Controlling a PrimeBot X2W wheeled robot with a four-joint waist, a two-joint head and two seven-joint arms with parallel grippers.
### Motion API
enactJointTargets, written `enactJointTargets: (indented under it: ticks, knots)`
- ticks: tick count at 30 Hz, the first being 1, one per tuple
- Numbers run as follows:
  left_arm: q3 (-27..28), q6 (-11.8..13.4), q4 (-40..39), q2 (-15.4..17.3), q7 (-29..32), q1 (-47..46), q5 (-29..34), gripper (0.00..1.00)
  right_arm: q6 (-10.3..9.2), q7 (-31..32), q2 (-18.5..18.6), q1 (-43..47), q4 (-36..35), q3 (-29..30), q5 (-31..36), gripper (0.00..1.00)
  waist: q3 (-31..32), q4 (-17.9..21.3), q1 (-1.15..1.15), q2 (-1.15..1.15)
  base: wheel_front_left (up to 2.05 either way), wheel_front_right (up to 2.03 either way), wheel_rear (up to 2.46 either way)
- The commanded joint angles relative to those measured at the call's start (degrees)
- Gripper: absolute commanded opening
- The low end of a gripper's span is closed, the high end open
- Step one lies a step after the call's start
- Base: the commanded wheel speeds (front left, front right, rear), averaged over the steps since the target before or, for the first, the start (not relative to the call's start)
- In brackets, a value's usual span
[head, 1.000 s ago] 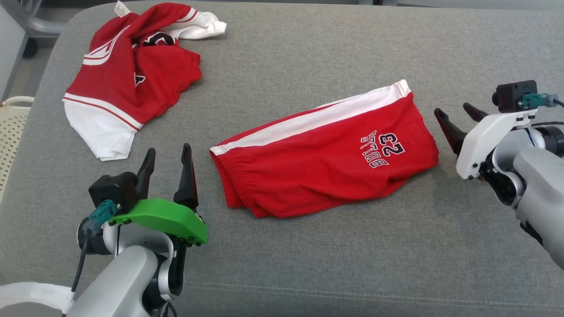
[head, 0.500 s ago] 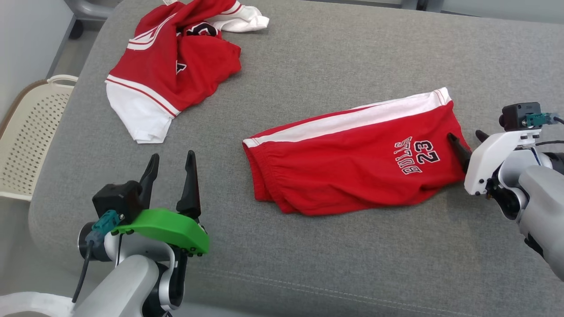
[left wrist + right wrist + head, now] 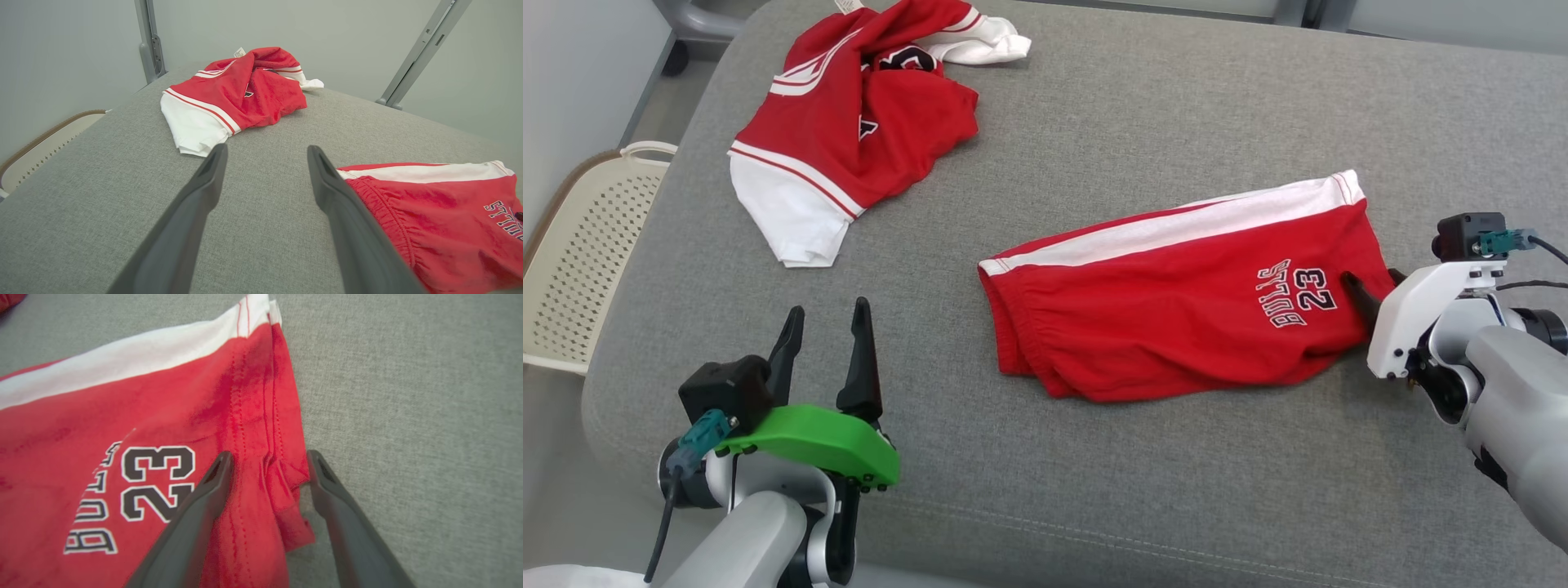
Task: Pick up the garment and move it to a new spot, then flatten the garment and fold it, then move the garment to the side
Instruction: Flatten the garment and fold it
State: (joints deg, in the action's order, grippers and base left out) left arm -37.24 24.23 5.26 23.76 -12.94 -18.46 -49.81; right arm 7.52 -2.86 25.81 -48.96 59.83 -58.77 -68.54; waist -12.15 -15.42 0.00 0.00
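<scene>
Red shorts (image 3: 1176, 302) are lying flattish around the middle of the grey pad (image 3: 1143, 114). Right gripper (image 3: 1372, 278) has its fingers apart, straddling the hem on the pad's right side, not clamped. Left gripper (image 3: 828, 307) hangs spread wide near the pad's front-left corner.

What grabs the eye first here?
The red "BULLS 23" shorts lie centred on the grey cushion, with the right gripper open astride their hem at the right end. A crumpled red-and-white jersey sits far left. The left gripper is open at near left.
</scene>
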Motion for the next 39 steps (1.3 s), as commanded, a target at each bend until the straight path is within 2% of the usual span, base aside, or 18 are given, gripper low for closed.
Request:
enactJointTargets:
  ticks: [1,9,18,25,32,39]
  knots:
    - [0.2,0.3,-0.3,0.4,-0.2,0.7,-0.2,1.0,-0.06,-1.0,-0.5,1.2,0.9,0.0,-0.2,0.0,0.2,0.7,0.0,0.0,0.0,0.0,0.0]
    - [0.0,0.6,-0.7,1.2,0.2,1.5,-0.2,1.0,-0.07,-4.9,-1.6,3.1,-0.6,2.5,-4.4,0.0,1.0,3.8,0.0,0.0,0.0,0.0,0.0]
    - [0.1,0.7,-1.4,1.5,0.1,3.0,-0.7,1.0,-0.07,-9.7,1.8,8.5,-6.4,5.7,-9.7,0.0,2.5,8.6,0.0,0.0,0.0,0.0,0.0]
    - [0.5,0.9,-2.3,2.0,0.0,4.4,-1.5,1.0,-0.07,-11.6,3.2,13.0,-7.7,8.1,-11.9,0.0,3.4,11.9,0.0,0.0,0.0,0.0,0.0]
    - [0.8,1.2,-2.9,2.2,-0.1,5.0,-1.8,1.0,-0.07,-12.3,2.7,13.5,-7.9,10.0,-11.2,0.0,4.0,13.2,0.0,0.0,0.0,0.0,0.0]
    - [0.7,0.7,-2.5,1.3,-0.2,5.2,-2.0,1.0,-0.06,-12.5,2.4,11.6,-10.4,10.8,-7.5,0.0,5.3,13.0,0.0,0.0,0.0,0.0,0.0]
